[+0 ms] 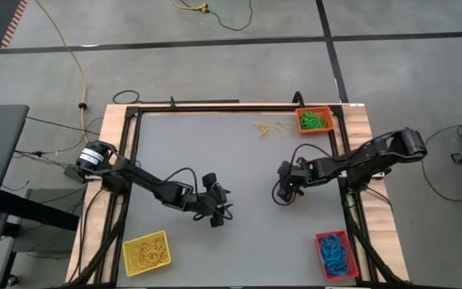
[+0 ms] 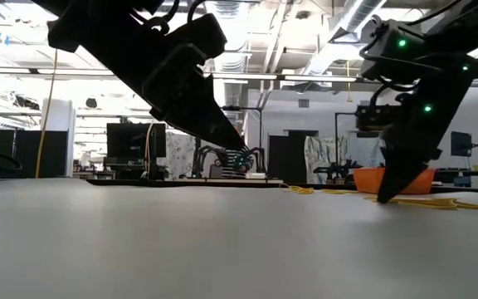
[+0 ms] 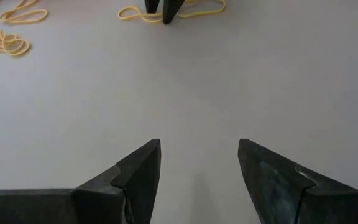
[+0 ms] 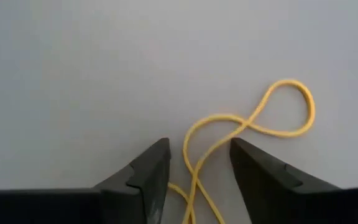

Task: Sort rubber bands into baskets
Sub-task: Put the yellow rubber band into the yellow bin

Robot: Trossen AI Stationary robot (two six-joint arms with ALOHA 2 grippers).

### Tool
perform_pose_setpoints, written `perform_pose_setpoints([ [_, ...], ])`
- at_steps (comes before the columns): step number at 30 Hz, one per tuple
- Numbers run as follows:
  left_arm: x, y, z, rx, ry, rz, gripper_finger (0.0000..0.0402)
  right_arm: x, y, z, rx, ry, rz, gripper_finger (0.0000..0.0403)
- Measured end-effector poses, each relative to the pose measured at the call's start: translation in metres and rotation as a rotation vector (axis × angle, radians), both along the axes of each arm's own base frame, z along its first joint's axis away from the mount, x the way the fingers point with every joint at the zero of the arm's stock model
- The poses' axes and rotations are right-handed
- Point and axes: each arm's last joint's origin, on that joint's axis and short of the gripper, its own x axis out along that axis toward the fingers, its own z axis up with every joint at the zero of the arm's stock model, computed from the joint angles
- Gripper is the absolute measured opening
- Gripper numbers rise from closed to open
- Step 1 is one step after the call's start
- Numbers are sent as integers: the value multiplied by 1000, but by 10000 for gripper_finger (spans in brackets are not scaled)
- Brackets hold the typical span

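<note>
Strands of a yellow rubber band (image 4: 247, 134) run between your right hand's (image 4: 199, 162) narrowed fingers, tips down at the tabletop (image 1: 239, 160) because pinching it is the step at hand. Your left hand (image 3: 199, 163) waits wide and empty mid-table, while the yellow basket (image 1: 145, 254) sits at the near left corner.

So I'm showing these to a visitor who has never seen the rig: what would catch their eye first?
Probably the right pincer, down at the table with a twisted yellow rubber band between its open fingers. Next come the three baskets in the high view: the orange basket of green bands at the far right, the red basket of blue bands at the near right, and the yellow basket of yellow bands at the near left. The left pincer hangs open mid-table.
</note>
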Motion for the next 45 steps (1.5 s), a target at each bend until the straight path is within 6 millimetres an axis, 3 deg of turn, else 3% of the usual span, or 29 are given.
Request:
perform_pose_setpoints([
  [7, 0, 0, 0, 16, 4, -16, 206, 10, 15, -1, -36, -90, 112, 21],
  [14, 1, 1, 1, 36, -3, -21, 206, 19, 38, 21, -17, -323, 234, 18],
  [23, 12, 0, 16, 29, -169, -111, 206, 26, 69, 47, -12, -597, 407, 18],
  [36, 16, 4, 21, 122, -196, -192, 206, 33, 74, 61, 30, -752, 465, 18],
  [45, 21, 5, 29, 172, -253, -205, 206, 33, 75, 61, 65, -759, 489, 18],
])
